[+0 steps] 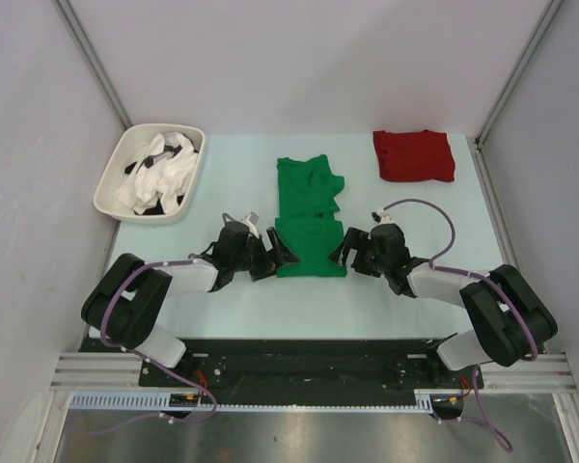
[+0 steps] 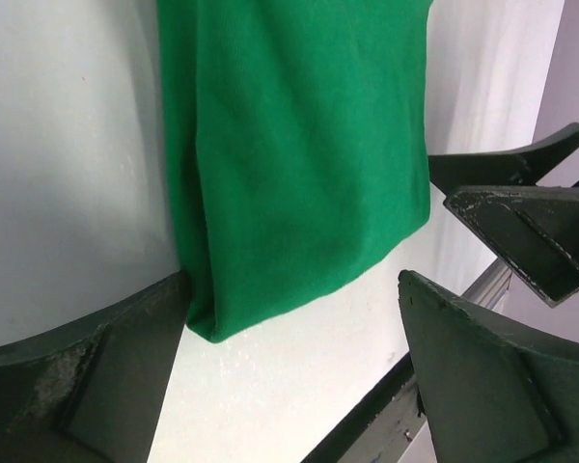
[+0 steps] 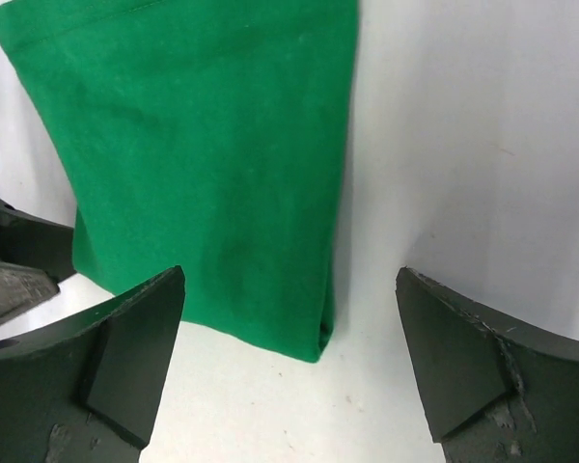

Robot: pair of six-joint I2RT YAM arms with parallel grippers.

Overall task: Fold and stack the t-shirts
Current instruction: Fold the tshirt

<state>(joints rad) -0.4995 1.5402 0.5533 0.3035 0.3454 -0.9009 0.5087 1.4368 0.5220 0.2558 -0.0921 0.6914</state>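
A bright green t-shirt (image 1: 309, 217) lies folded into a long strip in the middle of the table, its near end between my two grippers. The left gripper (image 1: 278, 255) stands open at the strip's near left corner (image 2: 207, 323), its jaws holding nothing. At the near right corner (image 3: 318, 342) the right gripper (image 1: 346, 250) is open too, and cloth lies in front of its jaws without being pinched. In the left wrist view the right gripper's fingers (image 2: 521, 203) show across the shirt. A dark red t-shirt (image 1: 413, 156) rests folded square at the far right.
A white bin (image 1: 106, 193) holding white and black cloths stands at the far left. Grey walls and metal frame posts close in the table on the left, right and back. The table's near edge (image 2: 405, 405) runs on the near side of the grippers.
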